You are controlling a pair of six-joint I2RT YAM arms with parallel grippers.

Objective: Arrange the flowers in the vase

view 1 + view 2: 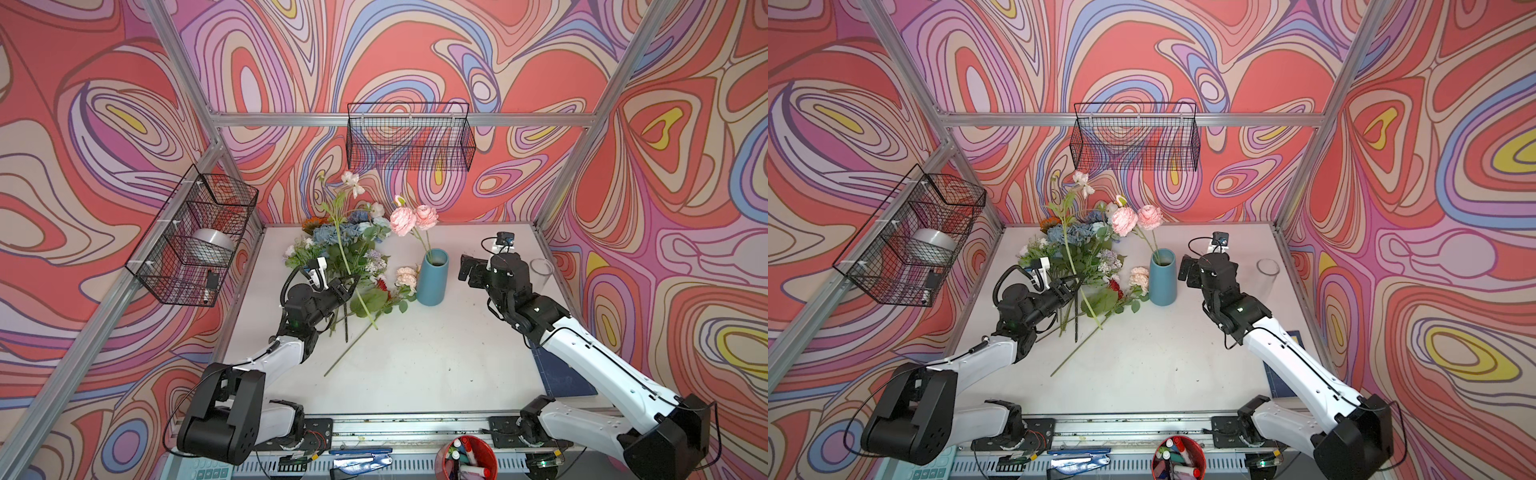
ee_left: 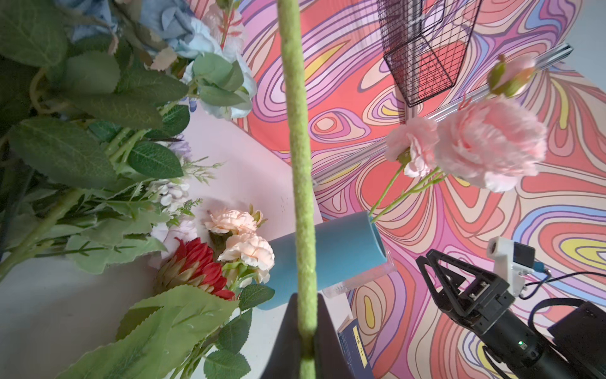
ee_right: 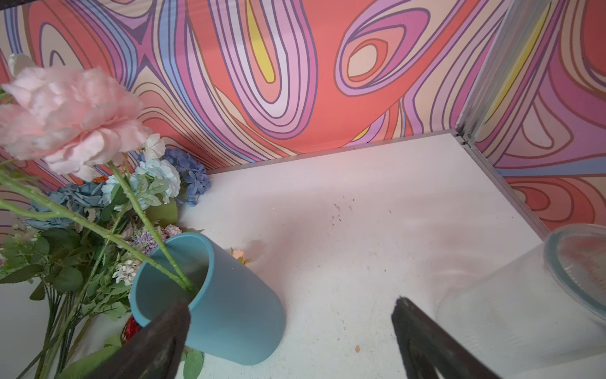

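- In both top views: fuzzy green stem (image 1: 344, 255) clamped in the shut jaws of the left gripper (image 1: 347, 286). Long axis steep, leaning toward the back wall. Cut end low, over the surface (image 1: 415, 365). Pale pink-white bloom (image 1: 352, 183) at the high end, above everything else.
- Behind and left of that stem: heap of flowers (image 1: 332, 245) lying on the surface, blue, white, lilac and orange heads toward the back wall, stem ends toward the front.
- Right of the heap: teal vase (image 1: 432, 278), upright, with two pink roses (image 1: 413, 218) leaning left out of its mouth. Near its right side, the right gripper (image 1: 467, 270), jaws spread wide, empty. Farther right, a clear glass (image 1: 541, 272).
- From the left wrist: light-green, felt-textured stem running straight out from between the closed jaws. Past it, peach carnations (image 2: 246, 242) and a red daisy (image 2: 196, 262) lying just beside the vase.
- From the right wrist: jaws far apart, nothing between them. Vase close by one jaw, two thin green stems slanting into its mouth. Blue hydrangea (image 3: 193, 170) at the heap's far edge.
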